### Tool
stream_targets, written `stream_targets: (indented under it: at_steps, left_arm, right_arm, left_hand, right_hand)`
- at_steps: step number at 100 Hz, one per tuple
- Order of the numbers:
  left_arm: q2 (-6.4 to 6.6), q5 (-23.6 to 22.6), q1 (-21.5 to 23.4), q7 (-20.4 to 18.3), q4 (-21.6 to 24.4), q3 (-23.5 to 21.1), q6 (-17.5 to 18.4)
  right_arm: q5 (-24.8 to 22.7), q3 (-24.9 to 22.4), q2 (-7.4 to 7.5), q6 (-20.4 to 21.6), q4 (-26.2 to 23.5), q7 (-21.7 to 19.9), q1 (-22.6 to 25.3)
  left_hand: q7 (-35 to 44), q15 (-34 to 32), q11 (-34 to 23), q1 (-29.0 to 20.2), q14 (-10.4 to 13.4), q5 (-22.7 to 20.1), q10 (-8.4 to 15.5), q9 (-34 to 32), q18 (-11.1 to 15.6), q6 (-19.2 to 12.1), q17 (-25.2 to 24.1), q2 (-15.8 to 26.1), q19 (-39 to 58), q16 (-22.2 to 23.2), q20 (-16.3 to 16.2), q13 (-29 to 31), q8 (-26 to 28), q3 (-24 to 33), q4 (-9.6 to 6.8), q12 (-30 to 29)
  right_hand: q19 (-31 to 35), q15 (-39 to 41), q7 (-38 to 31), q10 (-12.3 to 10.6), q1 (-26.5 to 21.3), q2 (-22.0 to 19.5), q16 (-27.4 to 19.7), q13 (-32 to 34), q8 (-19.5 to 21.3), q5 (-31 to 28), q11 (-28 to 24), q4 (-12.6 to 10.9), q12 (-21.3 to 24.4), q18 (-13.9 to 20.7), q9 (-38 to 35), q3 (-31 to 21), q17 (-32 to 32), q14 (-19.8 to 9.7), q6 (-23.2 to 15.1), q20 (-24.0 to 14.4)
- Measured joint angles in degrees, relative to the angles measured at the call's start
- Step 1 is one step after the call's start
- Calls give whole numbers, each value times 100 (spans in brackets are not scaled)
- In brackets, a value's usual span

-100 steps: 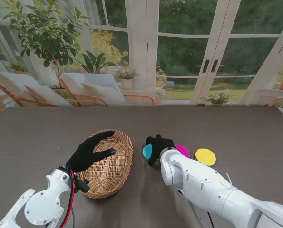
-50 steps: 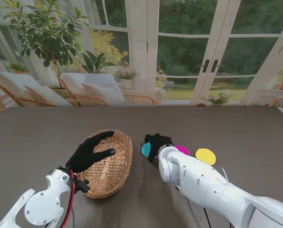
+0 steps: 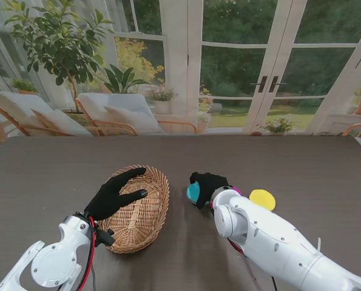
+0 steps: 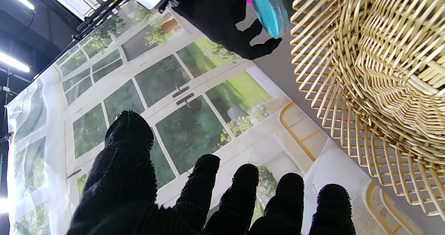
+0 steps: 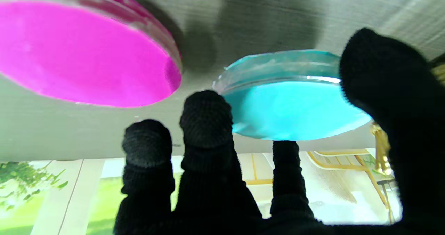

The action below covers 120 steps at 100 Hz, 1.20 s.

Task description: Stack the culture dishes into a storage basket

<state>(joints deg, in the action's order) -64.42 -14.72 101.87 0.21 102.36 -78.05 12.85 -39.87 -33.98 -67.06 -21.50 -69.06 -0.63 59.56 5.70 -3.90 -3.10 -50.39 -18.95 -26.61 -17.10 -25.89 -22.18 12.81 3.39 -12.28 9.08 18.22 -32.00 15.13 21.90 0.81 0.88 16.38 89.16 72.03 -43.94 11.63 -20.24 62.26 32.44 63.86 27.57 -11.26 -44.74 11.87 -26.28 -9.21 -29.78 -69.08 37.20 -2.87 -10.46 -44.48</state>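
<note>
Behind the dark desk (image 3: 301, 163) are big glass doors with green trees outside. Three round dishes can be counted. One blue dish (image 3: 193, 192) is pinched in the right hand (image 3: 208, 185), with the thumb on one edge and fingers (image 5: 205, 118) on the other, and it looks tipped up on its side, between the basket and the other dishes. One pink dish (image 5: 83, 54) lies flat on the desk just beside that hand, mostly hidden in the stand view. One yellow dish (image 3: 262, 199) lies flat a bit farther right. One woven basket (image 3: 145, 209) sits to the left of the blue dish, with no dish showing inside. The left hand (image 3: 113, 194) hovers above the basket's left rim, fingers spread, holding nothing.
</note>
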Motion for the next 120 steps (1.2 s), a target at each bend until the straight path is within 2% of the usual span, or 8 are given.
stream_targets:
  at_steps: [15, 40, 65, 84, 91, 105, 120]
  left_arm:
    - [5, 36, -20, -35, -10, 10, 4]
    - [11, 58, -39, -64, -26, 18, 17]
    - [11, 53, -24, -64, -21, 9, 13]
    - [13, 60, -23, -72, -18, 9, 5]
    - [13, 61, -21, -72, -14, 8, -2]
    - [15, 61, -13, -75, -8, 6, -5]
    - [15, 59, -4, -75, -6, 1, -2]
  right_arm:
    - [-388, -522, 233, 319, -580, -169, 447]
    - [-762, -1020, 458, 803, -1155, -340, 1107]
    - [-985, -1047, 564, 996, -1299, -366, 1448]
    - [-973, -970, 572, 996, -1347, -180, 1651]
    - [-1035, -963, 573, 996, -1396, -133, 1737]
    - [-1574, -1473, 619, 1100, -1985, -516, 2260]
    - [-1415, -1259, 688, 1076, -1969, -376, 2237]
  left_hand:
    - [0, 0, 0, 0, 0, 0, 0, 0, 0, 0, 0, 0, 0, 0, 0, 0, 0, 0, 0, 0]
    - [0, 0, 0, 0, 0, 0, -1, 0, 0, 0, 1, 0, 0, 0, 0, 0, 0, -1, 0, 0]
    - [0, 0, 0, 0, 0, 0, -2, 0, 0, 0, 1, 0, 0, 0, 0, 0, 0, -1, 0, 0]
    - [0, 0, 0, 0, 0, 0, -7, 0, 0, 0, 1, 0, 0, 0, 0, 0, 0, -1, 0, 0]
    - [0, 0, 0, 0, 0, 0, -7, 0, 0, 0, 1, 0, 0, 0, 0, 0, 0, -1, 0, 0]
    - [0, 0, 0, 0, -1, -1, -8, -1, 0, 0, 0, 0, 0, 0, -1, 0, 0, -1, 0, 0]
    - [1, 0, 0, 0, -1, -3, -8, -1, 0, 1, 1, 0, 0, 0, -1, 0, 0, -1, 0, 0]
  right_hand:
    - [3, 0, 0, 0, 0, 0, 0, 0, -38, -2, 1, 0, 0, 0, 0, 0, 0, 0, 0, 0]
    - [6, 0, 0, 0, 0, -7, 32, 0, -45, -2, 2, 0, 0, 0, 2, 0, 0, 0, 0, 0]
    - [6, -2, 0, -11, 2, -12, 32, -4, -93, -2, 2, -1, -4, 0, 123, 0, 0, 0, 0, 0]
    - [7, -3, 0, -46, 2, -15, 32, -5, -94, -2, -15, -3, -13, 0, 205, 0, 0, 0, 0, 0]
    - [7, -3, 0, -31, 2, -23, 29, -6, -94, -2, -12, -4, -96, 0, 452, 0, 0, 0, 0, 0]
    - [7, -13, 0, -92, 113, -158, -2, -197, -121, 57, -32, -7, -96, 0, 494, -2, 0, -9, 9, 0]
    - [7, -30, -3, -138, 233, -236, -6, -318, -121, 117, -17, -10, -77, 49, 852, -3, 0, -10, 10, 0]
